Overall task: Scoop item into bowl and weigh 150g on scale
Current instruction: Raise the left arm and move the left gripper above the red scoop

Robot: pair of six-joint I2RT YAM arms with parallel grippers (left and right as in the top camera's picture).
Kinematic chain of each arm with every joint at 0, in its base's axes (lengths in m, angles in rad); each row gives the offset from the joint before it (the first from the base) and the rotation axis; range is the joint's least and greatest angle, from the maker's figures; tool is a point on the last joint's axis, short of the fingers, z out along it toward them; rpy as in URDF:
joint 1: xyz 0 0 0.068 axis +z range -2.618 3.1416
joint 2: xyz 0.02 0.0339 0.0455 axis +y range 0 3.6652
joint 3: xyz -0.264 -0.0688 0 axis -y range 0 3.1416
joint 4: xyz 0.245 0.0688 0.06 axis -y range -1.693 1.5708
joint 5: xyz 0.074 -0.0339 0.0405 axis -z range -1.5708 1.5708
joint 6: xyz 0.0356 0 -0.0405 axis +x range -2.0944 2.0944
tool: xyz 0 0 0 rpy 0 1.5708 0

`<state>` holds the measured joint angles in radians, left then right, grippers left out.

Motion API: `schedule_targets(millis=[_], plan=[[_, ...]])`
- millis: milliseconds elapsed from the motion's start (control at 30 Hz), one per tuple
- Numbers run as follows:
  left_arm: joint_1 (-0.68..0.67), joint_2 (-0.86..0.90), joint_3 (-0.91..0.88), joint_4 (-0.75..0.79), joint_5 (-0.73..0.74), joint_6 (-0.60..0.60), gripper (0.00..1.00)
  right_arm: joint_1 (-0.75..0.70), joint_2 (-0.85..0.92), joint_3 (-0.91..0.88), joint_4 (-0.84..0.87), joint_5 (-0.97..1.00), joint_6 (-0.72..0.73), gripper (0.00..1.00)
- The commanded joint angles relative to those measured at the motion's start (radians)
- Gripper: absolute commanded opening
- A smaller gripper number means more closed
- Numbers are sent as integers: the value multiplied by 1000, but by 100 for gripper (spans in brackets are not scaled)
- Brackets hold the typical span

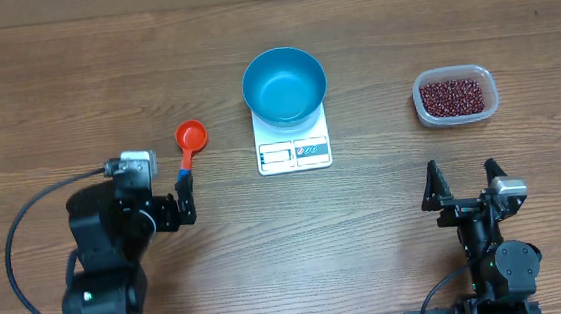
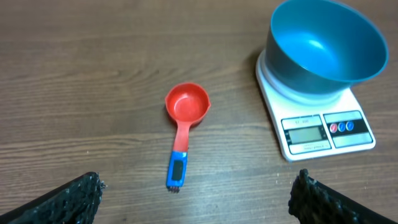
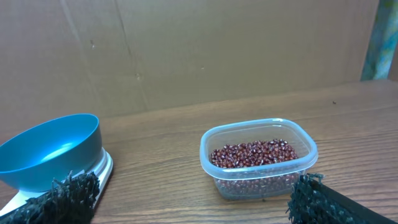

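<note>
Overhead, nearer arm: we saw the left gripper (image 1: 185, 197) just short of the scoop (image 1: 189, 146). The right gripper (image 1: 461, 178) sat well apart from it, beyond the scale (image 1: 294, 152).
Overhead, jaws: both pairs stood spread wide and held nothing.
Overhead, arm pose: both arms sat raised and drawn back at the near edge of the table.
Overhead, beans: the beans (image 1: 453, 94) lay in the clear tub (image 1: 488, 111), ahead of the right gripper. The bowl (image 1: 285, 84) sat on the scale and looked empty.
Left wrist, scoop axis: the scoop (image 2: 186, 115) lay straight ahead of the left gripper (image 2: 198, 185). Its blue handle tip pointed back at us and its red cup lay farther off, so the long axis ran nearly along the approach line.
Left wrist, fit: we judged that the handle lay between the open fingers, so closing across it should suit.
Left wrist, offside: the bowl (image 2: 323, 43) and scale (image 2: 314, 134) lay ahead and to the right.
Right wrist, beans: the tub (image 3: 211, 155) of beans (image 3: 252, 154) stood ahead of the open, empty right gripper (image 3: 191, 186). The bowl (image 3: 50, 152) on the scale (image 3: 104, 167) lay ahead-left.
</note>
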<state>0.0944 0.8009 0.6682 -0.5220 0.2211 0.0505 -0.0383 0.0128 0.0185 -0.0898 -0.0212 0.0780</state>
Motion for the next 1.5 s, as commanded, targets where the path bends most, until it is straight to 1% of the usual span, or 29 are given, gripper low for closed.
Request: schedule_targets(millis=[0, 367, 833, 1067, 1467], plan=[[10, 57, 79, -29, 8, 29, 99, 5, -10, -11, 6, 9, 4, 100], [10, 249, 236, -156, -12, 29, 100, 5, -10, -11, 5, 9, 4, 100], [10, 415, 410, -305, -21, 29, 100, 5, -10, -11, 5, 9, 4, 100], [10, 479, 454, -346, -22, 29, 100, 5, -10, -11, 6, 9, 4, 100], [10, 541, 455, -375, -22, 29, 100, 5, -10, -11, 6, 9, 4, 100]])
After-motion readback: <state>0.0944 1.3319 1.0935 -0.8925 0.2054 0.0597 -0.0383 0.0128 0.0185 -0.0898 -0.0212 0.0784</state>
